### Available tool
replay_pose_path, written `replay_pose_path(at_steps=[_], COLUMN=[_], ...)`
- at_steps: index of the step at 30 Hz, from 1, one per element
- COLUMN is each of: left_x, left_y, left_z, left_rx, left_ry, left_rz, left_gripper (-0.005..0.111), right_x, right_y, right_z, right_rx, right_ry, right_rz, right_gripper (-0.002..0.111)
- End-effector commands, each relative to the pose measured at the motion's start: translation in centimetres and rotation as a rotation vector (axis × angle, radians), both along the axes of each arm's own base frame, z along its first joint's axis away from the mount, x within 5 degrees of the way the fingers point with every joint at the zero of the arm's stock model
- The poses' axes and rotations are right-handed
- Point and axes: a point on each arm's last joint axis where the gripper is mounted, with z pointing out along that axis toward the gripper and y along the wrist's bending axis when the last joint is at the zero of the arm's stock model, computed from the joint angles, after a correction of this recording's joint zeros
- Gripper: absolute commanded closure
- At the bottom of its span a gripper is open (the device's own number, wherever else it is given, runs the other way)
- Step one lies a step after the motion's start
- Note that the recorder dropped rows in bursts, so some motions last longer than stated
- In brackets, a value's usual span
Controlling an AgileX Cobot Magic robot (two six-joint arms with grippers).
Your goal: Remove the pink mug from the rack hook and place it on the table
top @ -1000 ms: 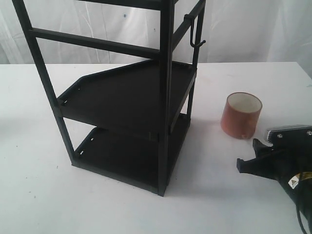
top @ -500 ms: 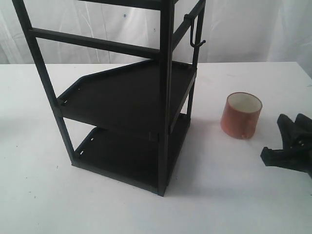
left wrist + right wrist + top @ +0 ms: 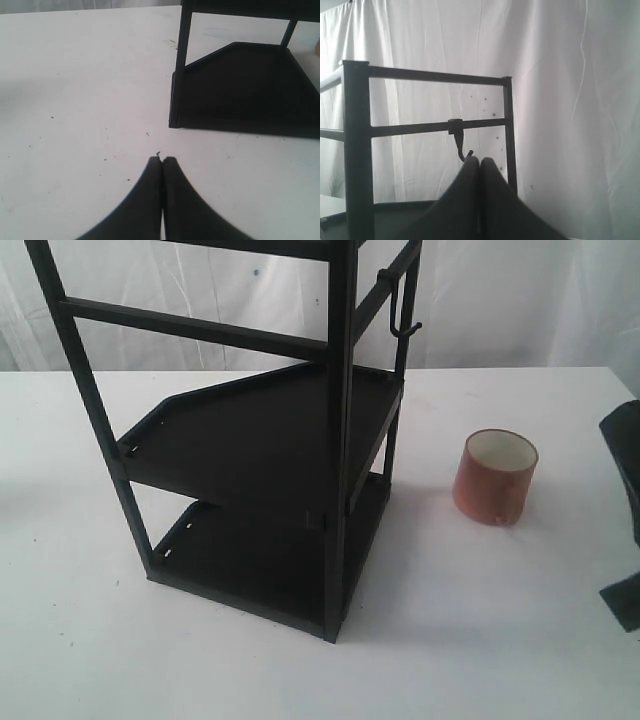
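Only the left arm looks idle. I read the left end effector [image 3: 161, 162] as pinched shut and empty, low over the plain white matte desk [image 3: 75, 100]. The right end effector [image 3: 479, 162] is likewise shut and empty, facing the bare thin black J-shaped rack hook [image 3: 457, 142]. The small salmon-pink cylindrical mug [image 3: 497, 478] stands upright on the desk, apart from the tall black metal rack [image 3: 341, 440], so I judge the placement done.

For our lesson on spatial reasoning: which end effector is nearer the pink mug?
Right. The right end effector belongs to the arm a little right of the mug; the left end effector is across the rack, outside the exterior view.
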Motion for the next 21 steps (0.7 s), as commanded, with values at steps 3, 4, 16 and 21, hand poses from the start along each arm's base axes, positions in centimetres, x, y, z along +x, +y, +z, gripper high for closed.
replay_pose_path(at_steps=[3,4,16,21], left_x=[0.0,0.0,0.0,0.0], left_y=[0.0,0.0,0.0,0.0], left_z=[-0.1,-0.1,-0.1,-0.1], left_rx=[-0.005,-0.005,-0.005,-0.005], left_ry=[-0.002,-0.002,-0.002,-0.002], left_rz=[0.003,0.003,0.003,0.003], left_gripper=[0.107,0.107,0.107,0.107], right_x=[-1.8,-2.2,-4.2,-4.3], right_y=[-0.6,-0.7,-1.4,-1.5], right_z=[0.7,1.0,1.3,1.2], right_rx=[-0.003,0.008,0.241,0.243], right_ry=[-0.039,-0.069,0.033,0.038], right_rz=[-0.008,-0.007,0.109,0.102], right_gripper=[0.108,0.108,0.108,0.108])
